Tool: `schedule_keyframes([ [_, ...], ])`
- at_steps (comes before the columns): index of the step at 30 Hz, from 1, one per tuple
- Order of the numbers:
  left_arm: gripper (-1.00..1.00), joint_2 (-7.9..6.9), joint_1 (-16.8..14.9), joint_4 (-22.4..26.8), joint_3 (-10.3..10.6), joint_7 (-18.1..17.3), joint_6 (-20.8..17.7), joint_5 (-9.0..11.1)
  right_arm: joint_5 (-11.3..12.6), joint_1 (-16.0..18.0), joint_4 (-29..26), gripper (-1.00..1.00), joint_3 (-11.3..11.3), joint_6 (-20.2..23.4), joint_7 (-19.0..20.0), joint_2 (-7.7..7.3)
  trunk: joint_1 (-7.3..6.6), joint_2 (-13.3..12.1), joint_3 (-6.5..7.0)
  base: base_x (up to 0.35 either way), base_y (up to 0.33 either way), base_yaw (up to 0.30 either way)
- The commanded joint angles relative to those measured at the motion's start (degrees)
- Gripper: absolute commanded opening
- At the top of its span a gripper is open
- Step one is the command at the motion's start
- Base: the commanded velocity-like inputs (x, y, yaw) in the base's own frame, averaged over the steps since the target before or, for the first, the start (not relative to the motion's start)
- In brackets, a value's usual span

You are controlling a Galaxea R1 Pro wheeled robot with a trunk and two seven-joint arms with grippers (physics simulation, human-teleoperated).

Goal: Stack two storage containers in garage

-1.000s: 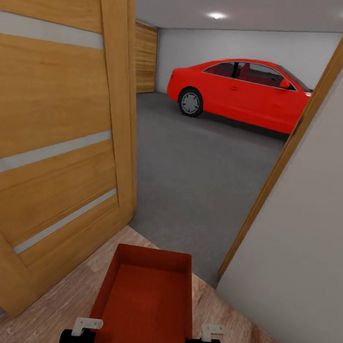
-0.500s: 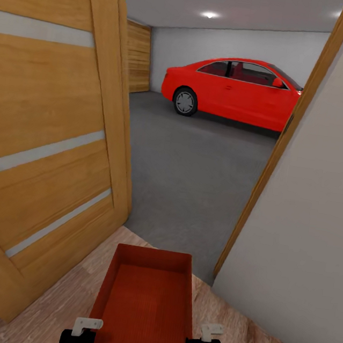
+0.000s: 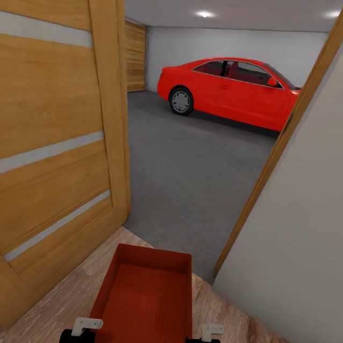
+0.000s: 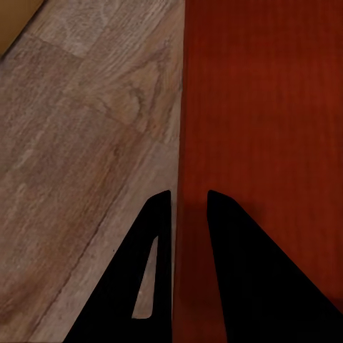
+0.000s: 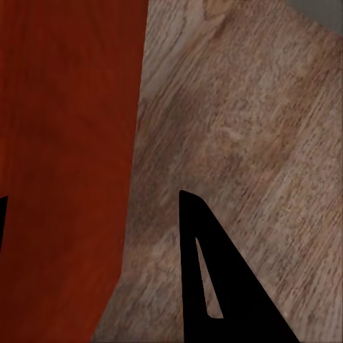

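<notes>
We hold one orange-red storage container (image 3: pixel 146 303) between our two grippers, low in the head view and carried above the light wood-plank floor (image 3: pixel 257 340). Our left gripper (image 3: pixel 81 328) sits on the container's left long wall and our right gripper (image 3: pixel 209 334) on its right long wall, so the tub hangs straight ahead of both, its open ribbed inside facing up.

In the left wrist view, the left gripper (image 4: pixel 189 214) has its two dark fingers (image 4: pixel 153 236) set narrow, with the container's red wall (image 4: pixel 264 143) passing through the slim gap between them; it is closed onto that wall. The wood planks (image 4: pixel 78 164) lie on the outer side of this gripper.

In the right wrist view, one dark finger (image 5: pixel 207 279) of our right gripper stands over the planks (image 5: pixel 243 143), apart from the red wall (image 5: pixel 68 157), and only a sliver of the other finger shows at the picture's edge. The jaws straddle the wall, but we cannot tell whether they actually press on it.

Beyond the container's far end, an open wooden door (image 3: pixel 48 123) stands on the left-gripper side and a pale wall (image 3: pixel 312 212) with a wooden door frame (image 3: pixel 283 143) on the right-gripper side. Through the doorway ahead of the grippers lies the garage's dark-grey concrete floor (image 3: pixel 193 169), well apart from the tub, with a red car (image 3: pixel 231 90) parked at the far wall under a ceiling spotlight (image 3: pixel 204 14).
</notes>
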State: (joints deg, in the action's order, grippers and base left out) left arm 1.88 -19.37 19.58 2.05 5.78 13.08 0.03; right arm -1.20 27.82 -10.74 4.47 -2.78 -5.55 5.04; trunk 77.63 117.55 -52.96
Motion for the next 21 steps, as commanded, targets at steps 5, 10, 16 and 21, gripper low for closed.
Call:
schedule_keyframes([
  [5, -1.0, -0.03, -0.05, 0.02, -0.3, 0.81, 0.19, -0.12, -0.2, 0.04, 0.1, -1.0, 0.28, -0.12, -0.6, -0.03, -0.01, 0.02, -0.04, 0.0, 0.136, -0.002],
  [10, -1.0, -0.03, -0.05, 0.02, -0.3, 0.8, 0.19, -0.12, -0.2, 0.04, 0.1, -1.0, 0.28, -0.12, -0.6, -0.03, -0.01, 0.02, -0.04, 0.0, 0.029, 0.0],
  [16, -1.0, -0.03, -0.05, 0.02, -0.3, 0.78, 0.19, -0.12, -0.2, 0.04, 0.1, -1.0, 0.28, -0.12, -0.6, -0.03, -0.01, 0.02, -0.04, 0.041, 0.026, 0.0],
  [21, -1.0, -0.03, -0.05, 0.02, -0.3, 0.78, 0.19, -0.12, -0.21, 0.04, 0.09, -1.0, 0.28, -0.12, -0.6, -0.03, -0.01, 0.02, -0.04, 0.191, 0.123, 0.0],
])
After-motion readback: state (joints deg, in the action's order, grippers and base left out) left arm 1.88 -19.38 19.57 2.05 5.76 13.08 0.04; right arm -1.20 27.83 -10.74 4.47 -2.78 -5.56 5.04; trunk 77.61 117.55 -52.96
